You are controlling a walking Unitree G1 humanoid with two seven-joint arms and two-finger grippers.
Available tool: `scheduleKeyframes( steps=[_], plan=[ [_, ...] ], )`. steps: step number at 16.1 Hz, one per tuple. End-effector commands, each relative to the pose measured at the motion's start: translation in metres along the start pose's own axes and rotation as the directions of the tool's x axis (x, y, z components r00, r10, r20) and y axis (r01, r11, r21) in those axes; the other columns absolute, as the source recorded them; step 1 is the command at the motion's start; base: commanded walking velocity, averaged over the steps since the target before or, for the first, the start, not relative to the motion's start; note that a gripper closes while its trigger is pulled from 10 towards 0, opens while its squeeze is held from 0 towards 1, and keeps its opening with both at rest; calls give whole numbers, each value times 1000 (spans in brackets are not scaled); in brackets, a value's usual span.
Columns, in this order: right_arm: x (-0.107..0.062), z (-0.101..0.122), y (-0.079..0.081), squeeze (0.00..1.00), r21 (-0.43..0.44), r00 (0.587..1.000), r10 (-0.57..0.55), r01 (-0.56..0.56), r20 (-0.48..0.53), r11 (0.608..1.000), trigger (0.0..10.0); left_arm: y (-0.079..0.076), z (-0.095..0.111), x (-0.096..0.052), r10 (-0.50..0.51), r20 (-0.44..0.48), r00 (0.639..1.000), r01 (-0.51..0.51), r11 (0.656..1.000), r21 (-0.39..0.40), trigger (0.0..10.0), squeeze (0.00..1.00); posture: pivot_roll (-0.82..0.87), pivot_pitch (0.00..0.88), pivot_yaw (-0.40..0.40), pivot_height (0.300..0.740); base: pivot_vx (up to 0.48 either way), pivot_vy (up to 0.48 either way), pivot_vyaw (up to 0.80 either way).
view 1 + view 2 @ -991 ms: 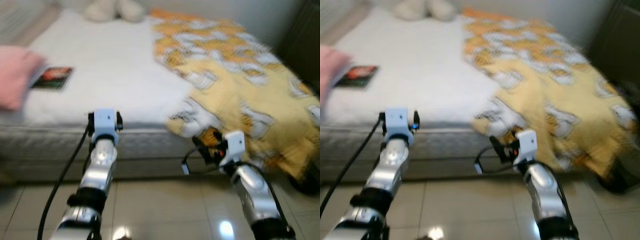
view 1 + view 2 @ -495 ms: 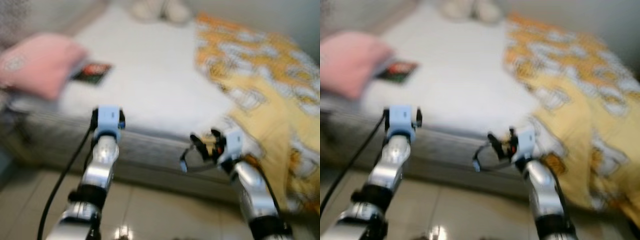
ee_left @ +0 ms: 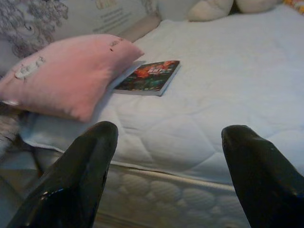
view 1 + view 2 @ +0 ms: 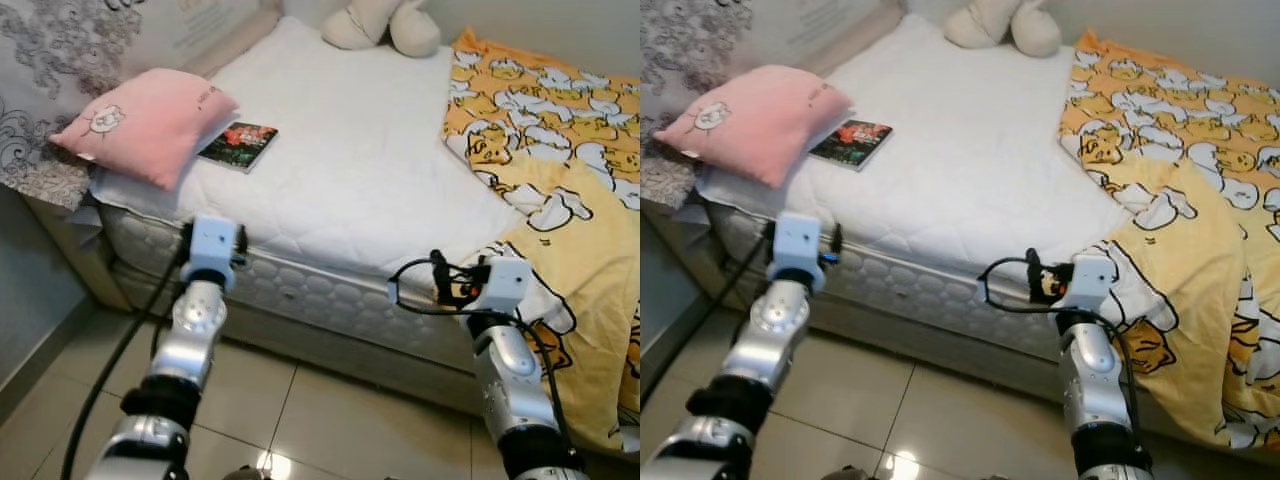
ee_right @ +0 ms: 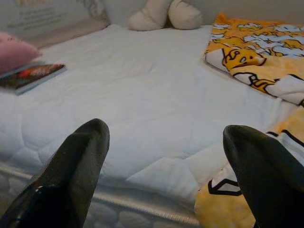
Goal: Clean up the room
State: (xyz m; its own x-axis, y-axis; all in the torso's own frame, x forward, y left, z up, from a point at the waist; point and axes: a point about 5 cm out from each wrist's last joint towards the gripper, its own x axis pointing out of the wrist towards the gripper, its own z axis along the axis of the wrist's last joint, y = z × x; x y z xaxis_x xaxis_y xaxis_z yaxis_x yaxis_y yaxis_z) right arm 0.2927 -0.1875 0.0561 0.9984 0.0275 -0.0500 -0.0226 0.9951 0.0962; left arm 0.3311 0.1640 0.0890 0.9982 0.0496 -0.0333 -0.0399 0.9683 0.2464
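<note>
Bedroom, bed now sharp in view: the head camera has swung left and steadied, bringing the pillow end into sight.

Both grippers hang short of the mattress edge over the tiled floor, the left gripper and the right gripper each with jaws released wide and holding nothing. Past the left jaws, at about 11 o'clock on the bed, a book lies flat just beside a pink pillow, its corner seemingly tucked under it. At 12 o'clock a cream soft toy rests at the far edge. From 1 to 4 o'clock a yellow blanket sprawls and slides off the bed's side. With the blur gone, the clutter is now readable; tidying has likely not begun.
</note>
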Motion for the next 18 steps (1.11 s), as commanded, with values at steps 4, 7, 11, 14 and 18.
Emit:
scheduleKeyframes(
  steps=[4,7,11,14,18],
  plan=[
    [1,-5,16,0,-74,998,59,-60,-20,995,10000,0,8,5,-23,32,999,24,999,-28,10000,0,71,0,-43,740,472,0,102],
    [1,-2,18,0,-69,996,84,-84,-2,994,10000,-3,11,9,-53,30,998,54,997,-49,10000,0,57,0,-47,740,0,480,0],
    [2,2,13,0,-67,997,80,-79,8,995,10000,-8,10,14,-88,-1,996,88,994,-60,10000,0,44,0,-53,740,0,480,-766],
    [2,3,12,0,-74,997,73,-72,14,995,10000,-16,11,15,-127,1,992,126,991,-53,10000,0,41,0,-53,740,0,317,-517],
    [2,3,15,0,-95,996,88,-86,19,992,10000,-15,14,16,-98,23,995,99,994,-53,10000,0,35,0,-48,740,99,67,0]
  ],
)
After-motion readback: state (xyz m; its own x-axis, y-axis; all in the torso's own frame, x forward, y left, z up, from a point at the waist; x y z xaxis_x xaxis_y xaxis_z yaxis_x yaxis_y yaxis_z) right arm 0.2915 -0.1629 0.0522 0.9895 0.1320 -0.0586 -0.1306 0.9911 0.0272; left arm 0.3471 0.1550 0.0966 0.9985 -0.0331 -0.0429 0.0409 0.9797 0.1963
